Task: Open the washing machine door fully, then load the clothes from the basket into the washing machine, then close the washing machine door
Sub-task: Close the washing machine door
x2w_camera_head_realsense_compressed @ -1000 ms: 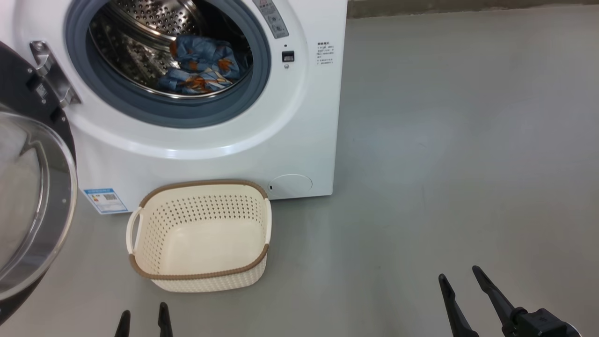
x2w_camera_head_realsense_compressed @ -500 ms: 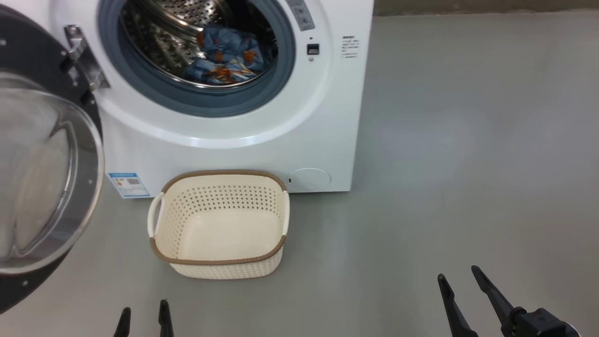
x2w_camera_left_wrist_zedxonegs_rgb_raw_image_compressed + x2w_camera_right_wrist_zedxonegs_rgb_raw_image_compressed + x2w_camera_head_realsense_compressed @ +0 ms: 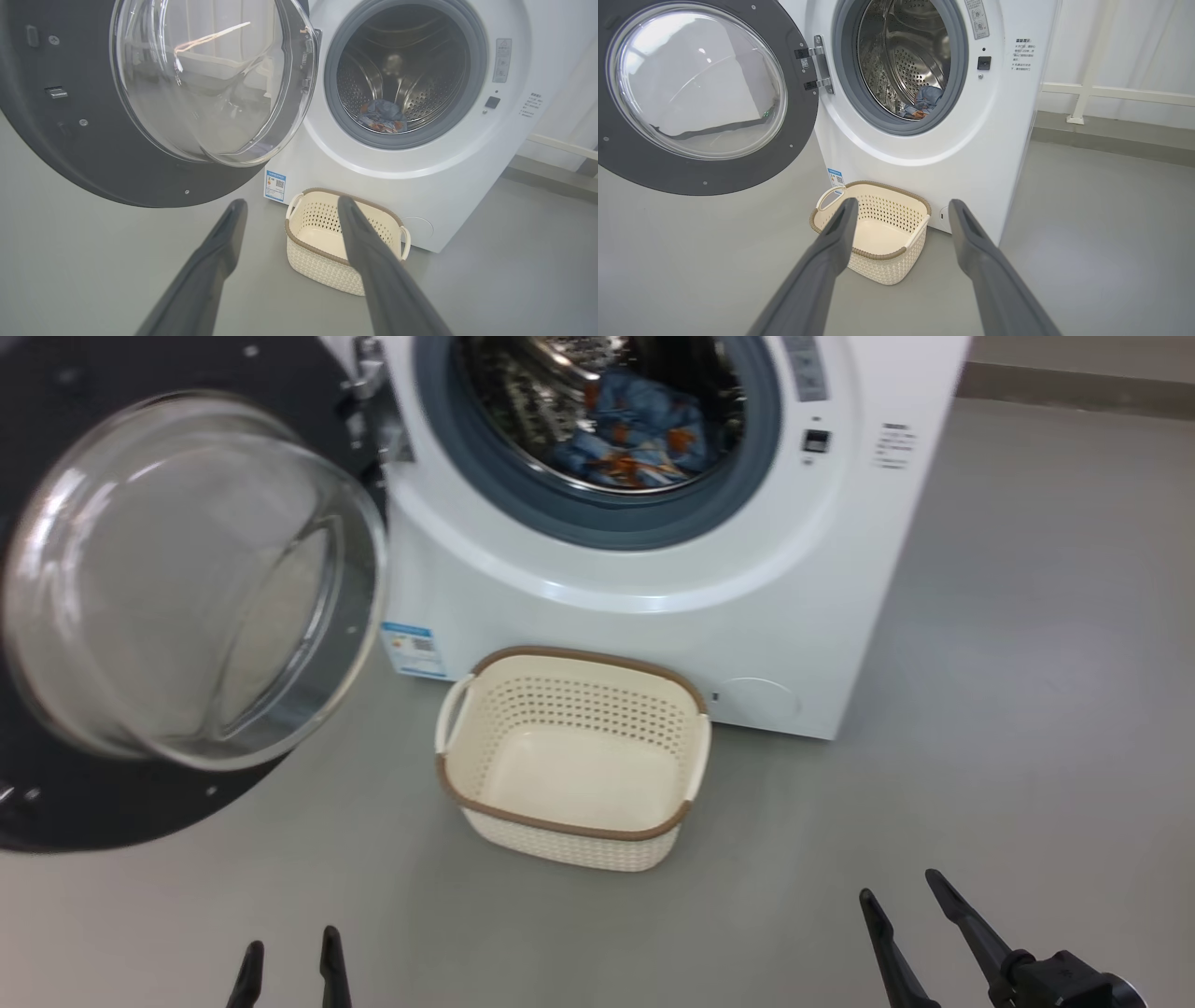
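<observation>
Cream perforated basket (image 3: 571,846) fronts the boxy washer (image 3: 644,635).

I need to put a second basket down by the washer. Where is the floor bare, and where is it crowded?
Bare: the floor right of the washer, and the strip in front of the basket. The basket is empty too. Crowded: the basket sits close under the washer's front, and the open door overhangs the floor left of it.
</observation>
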